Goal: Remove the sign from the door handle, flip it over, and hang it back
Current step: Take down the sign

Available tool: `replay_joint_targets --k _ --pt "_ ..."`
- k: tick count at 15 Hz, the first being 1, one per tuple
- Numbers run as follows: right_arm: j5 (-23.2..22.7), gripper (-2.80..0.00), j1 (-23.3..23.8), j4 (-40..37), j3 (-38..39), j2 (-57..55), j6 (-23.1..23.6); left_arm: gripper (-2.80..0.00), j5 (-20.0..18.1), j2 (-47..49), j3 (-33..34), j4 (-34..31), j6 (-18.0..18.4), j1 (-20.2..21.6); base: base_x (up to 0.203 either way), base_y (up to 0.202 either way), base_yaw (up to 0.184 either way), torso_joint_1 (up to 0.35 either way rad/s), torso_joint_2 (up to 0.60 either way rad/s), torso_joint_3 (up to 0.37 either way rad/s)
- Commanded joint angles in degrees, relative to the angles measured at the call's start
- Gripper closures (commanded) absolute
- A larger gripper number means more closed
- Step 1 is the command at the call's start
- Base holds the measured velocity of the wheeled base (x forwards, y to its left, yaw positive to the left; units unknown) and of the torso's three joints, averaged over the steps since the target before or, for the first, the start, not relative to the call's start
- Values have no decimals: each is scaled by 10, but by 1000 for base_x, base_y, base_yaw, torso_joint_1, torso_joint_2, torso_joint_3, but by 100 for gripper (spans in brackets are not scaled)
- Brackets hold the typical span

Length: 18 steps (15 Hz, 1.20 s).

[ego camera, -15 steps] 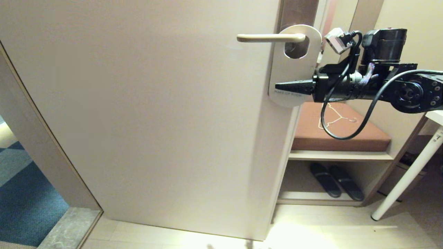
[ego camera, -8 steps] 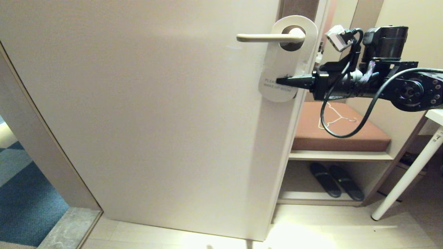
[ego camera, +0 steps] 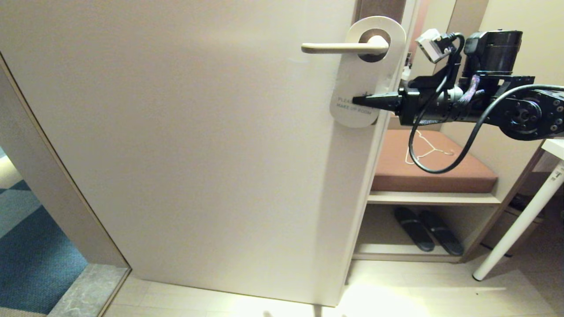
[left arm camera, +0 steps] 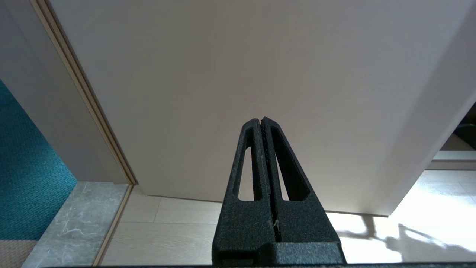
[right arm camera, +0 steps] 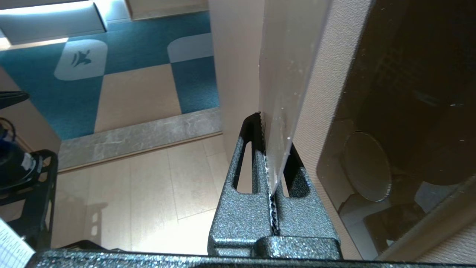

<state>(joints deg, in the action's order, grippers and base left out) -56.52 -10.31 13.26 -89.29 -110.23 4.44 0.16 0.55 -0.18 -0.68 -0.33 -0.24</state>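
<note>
The sign point(ego camera: 363, 75) shows its white "PLEASE MAKE UP ROOM" side. Its oval hole is around the base of the beige door handle point(ego camera: 339, 48), which passes through it. My right gripper point(ego camera: 358, 101) reaches in from the right and is shut on the sign's lower part, over the printed words. In the right wrist view the card point(right arm camera: 286, 74) stands edge-on between the shut fingers of that gripper point(right arm camera: 264, 124). My left gripper point(left arm camera: 261, 120) is shut and empty, low in front of the door; it is out of the head view.
The pale door point(ego camera: 198, 145) fills the middle. Right of it is a shelf with a brown cushion point(ego camera: 434, 165), a thin white wire hanger point(ego camera: 429, 149) on it and black slippers point(ego camera: 427, 230) below. A white table leg point(ego camera: 515, 229) stands at far right. Blue carpet point(ego camera: 26, 246) lies left.
My right gripper has moved the sign left and up, and the handle still passes through its hole; in the last half second it barely shifted.
</note>
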Motion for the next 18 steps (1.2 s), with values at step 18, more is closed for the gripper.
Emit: replay_joint_targets --k 18 --pt "280 0 -142 0 11 30 -8 0 0 -3 0 1 0 0 0 0 0 0 0 0"
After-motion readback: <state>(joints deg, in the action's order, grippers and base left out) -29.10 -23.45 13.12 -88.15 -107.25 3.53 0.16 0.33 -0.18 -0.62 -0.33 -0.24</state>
